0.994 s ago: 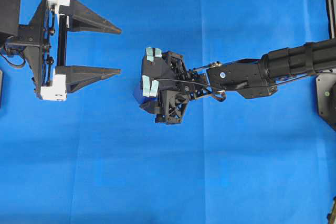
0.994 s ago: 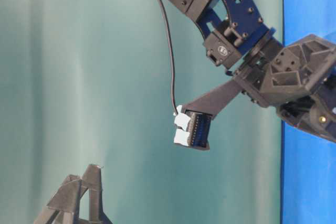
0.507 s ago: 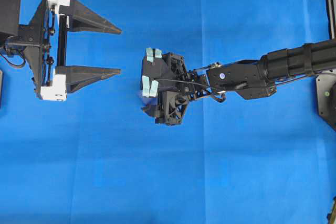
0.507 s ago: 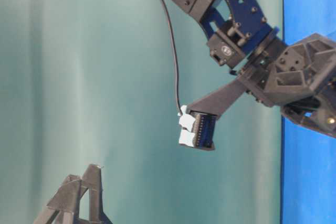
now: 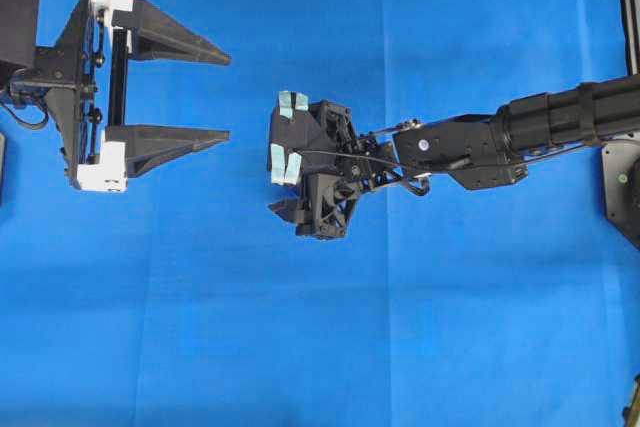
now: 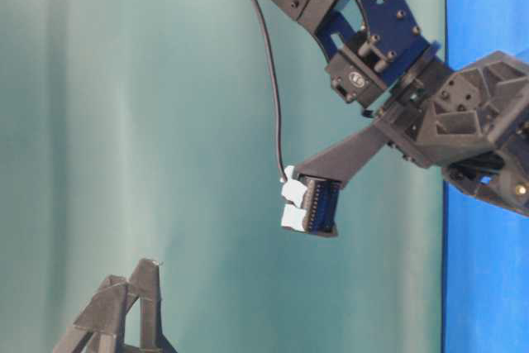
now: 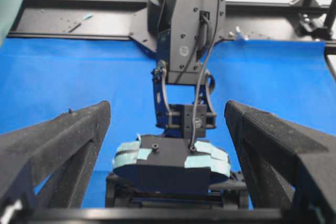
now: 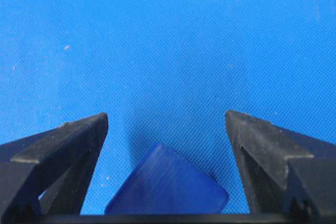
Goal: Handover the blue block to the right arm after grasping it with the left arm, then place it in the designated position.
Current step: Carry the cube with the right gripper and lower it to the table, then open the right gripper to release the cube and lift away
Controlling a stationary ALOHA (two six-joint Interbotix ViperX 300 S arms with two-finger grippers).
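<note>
A blue cloth [image 5: 300,347] with faint fold creases covers the worktop, its weave fine and pebbled in the right wrist view. From three o'clock in the overhead view the right arm [image 5: 560,117] reaches in, a ribbed black cylinder leading to a boxy wrist with a thin cable looped along it. At its end the right pincer [image 8: 167,124] points down at the cloth near the centre; its body is angular black plastic with pale tape strips on top. At nine o'clock sits the left arm [image 5: 25,67], whose left pincer [image 5: 225,94] has two long black triangular fingers on a rail with white brackets at both ends. Those fingers are spread wide with only bare cloth between them.

The right wrist view shows what the overhead view hides: the right pincer's two rough black fingers [image 8: 58,145] stand well apart, and the blue block [image 8: 168,187] sits between them at six o'clock, touching neither. The block is a translucent dark blue cube with rounded edges, tilted, casting a soft shadow on the cloth. From overhead the block is concealed beneath the pincer body.

The table-level view shows a pale green backdrop [image 6: 124,121]. The left wrist view shows the right pincer head-on, framed by grainy foam-like finger pads [image 7: 63,140].
</note>
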